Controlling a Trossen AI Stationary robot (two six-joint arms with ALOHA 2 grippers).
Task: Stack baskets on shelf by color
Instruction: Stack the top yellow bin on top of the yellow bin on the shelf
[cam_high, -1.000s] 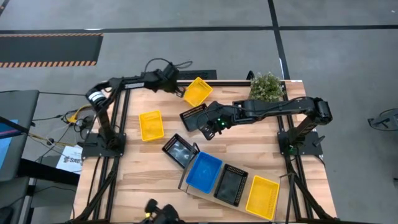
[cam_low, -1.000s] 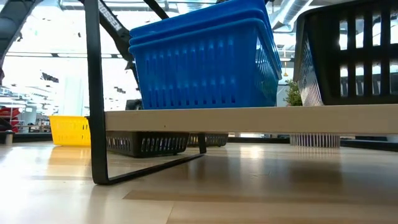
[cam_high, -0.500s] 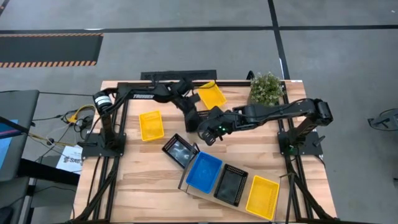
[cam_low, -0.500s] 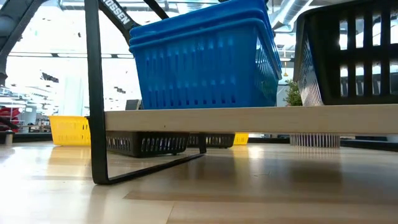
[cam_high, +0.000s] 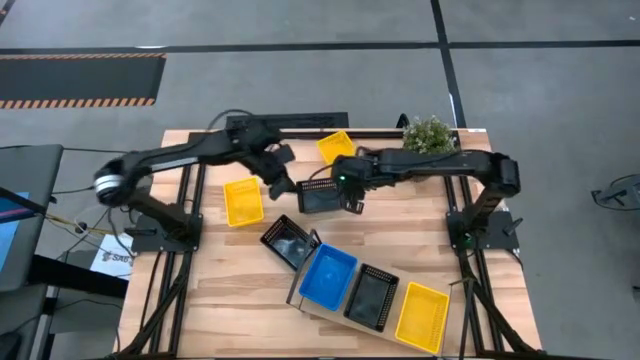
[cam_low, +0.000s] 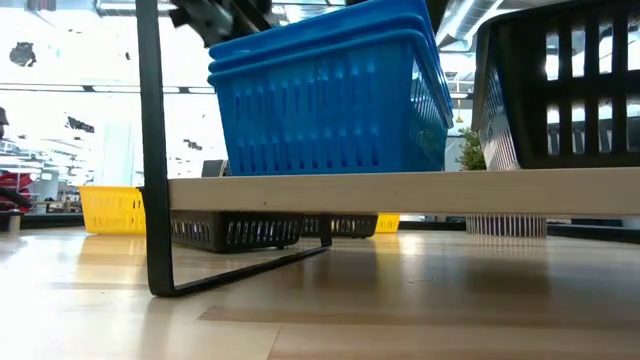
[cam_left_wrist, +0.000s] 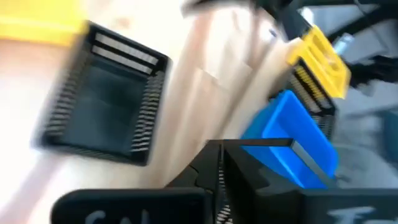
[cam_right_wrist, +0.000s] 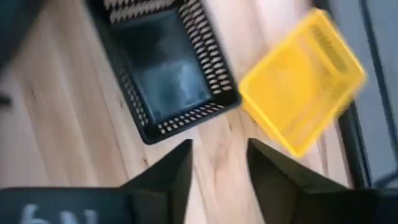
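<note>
The table (cam_high: 240, 300) is the biggest thing here, a pale wooden top with an arm mounted at each side. Near its front edge lies the shelf (cam_high: 325, 312), set at a slant, and everything else is placed from it.

On the shelf stand three piles in a row: the blue baskets (cam_high: 328, 274) at the left end, a black basket (cam_high: 371, 296) in the middle, and a yellow basket (cam_high: 422, 316) at the right end. From table height the blue pile (cam_low: 325, 95) shows nested rims, though how many is hard to count.

Just beside the shelf's left end, touching or nearly touching the blue pile, a second black basket (cam_high: 289, 241) lies tilted on the table. Farther behind the shelf, toward the middle of the table, sits a third black basket (cam_high: 319, 195). Behind that, near the back edge, is a loose yellow basket (cam_high: 337, 147), and well to the left of the shelf's far side lies another yellow one (cam_high: 243, 202).

The right gripper (cam_high: 345, 196) hangs at the third black basket's right rim, its fingers (cam_right_wrist: 165, 171) apart with nothing between them. The left gripper (cam_high: 279, 186) hovers just left of that same basket, fingers pressed together and empty.

A potted plant (cam_high: 429, 137) stands at the back right corner, well away from the shelf.
</note>
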